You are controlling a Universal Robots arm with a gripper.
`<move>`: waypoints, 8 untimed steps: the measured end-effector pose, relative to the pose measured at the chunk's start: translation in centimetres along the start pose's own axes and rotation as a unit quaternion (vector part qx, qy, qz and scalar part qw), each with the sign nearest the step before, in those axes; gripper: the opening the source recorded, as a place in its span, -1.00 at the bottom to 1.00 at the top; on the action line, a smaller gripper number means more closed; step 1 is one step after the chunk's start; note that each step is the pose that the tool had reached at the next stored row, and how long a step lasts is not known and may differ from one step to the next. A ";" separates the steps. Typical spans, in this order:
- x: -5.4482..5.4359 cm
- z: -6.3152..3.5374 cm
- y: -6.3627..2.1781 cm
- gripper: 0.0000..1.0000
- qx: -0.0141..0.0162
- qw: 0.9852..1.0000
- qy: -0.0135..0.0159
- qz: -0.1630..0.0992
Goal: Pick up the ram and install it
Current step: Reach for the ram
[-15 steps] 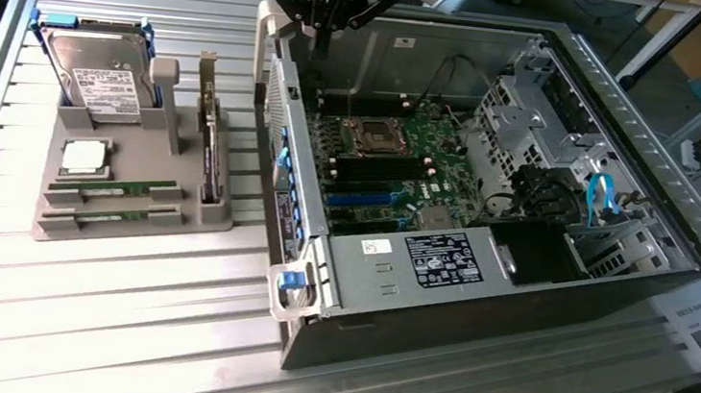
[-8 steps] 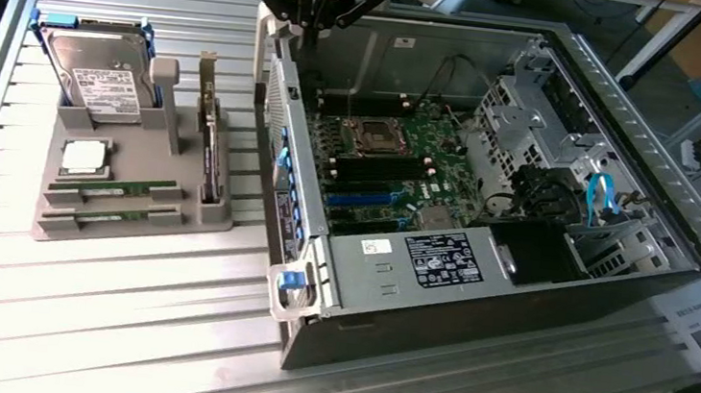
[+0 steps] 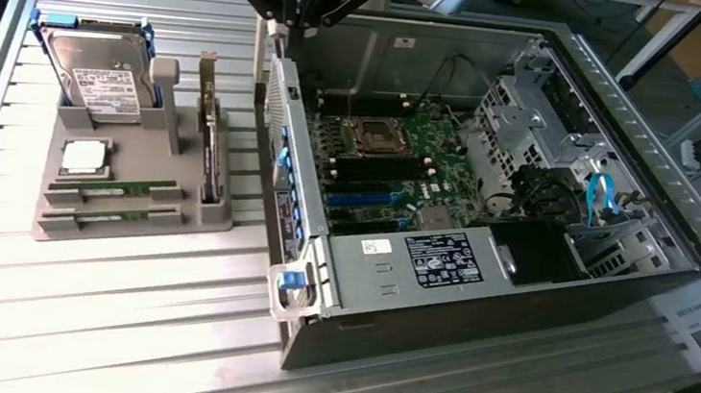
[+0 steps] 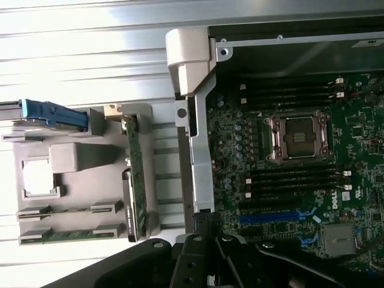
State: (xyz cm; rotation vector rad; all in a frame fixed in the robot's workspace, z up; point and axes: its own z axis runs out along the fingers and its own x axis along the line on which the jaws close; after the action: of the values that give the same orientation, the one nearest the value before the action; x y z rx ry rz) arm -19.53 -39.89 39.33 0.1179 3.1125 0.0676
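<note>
Green ram (image 3: pixel 113 190) lies in the grey holder (image 3: pixel 148 169) on the surface, well apart from the clenched, empty jaws hanging above the computer case (image 3: pixel 469 309). A clean pick, I reckon, needs them square across the stick, then lifting straight up.

Slatted worktop (image 3: pixel 96 307) carries grey holder (image 3: pixel 136 149): hard drive (image 3: pixel 99 71) upright at one end, silver processor chip (image 3: pixel 84 156) flat, expansion card (image 3: pixel 208 159) on edge. Open computer case (image 3: pixel 480 325) just beside, motherboard (image 3: pixel 421 136) exposed.
</note>
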 end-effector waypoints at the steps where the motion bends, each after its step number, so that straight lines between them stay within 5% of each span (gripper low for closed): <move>1: 0.2 0.00 -0.01 -0.80 0.000 1.000 0.000 0.000; 8: 1.3 -0.04 -0.09 -0.80 0.000 1.000 0.000 0.000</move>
State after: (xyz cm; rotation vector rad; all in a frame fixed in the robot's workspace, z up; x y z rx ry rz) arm -20.81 -39.89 39.33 0.1180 3.1125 0.0676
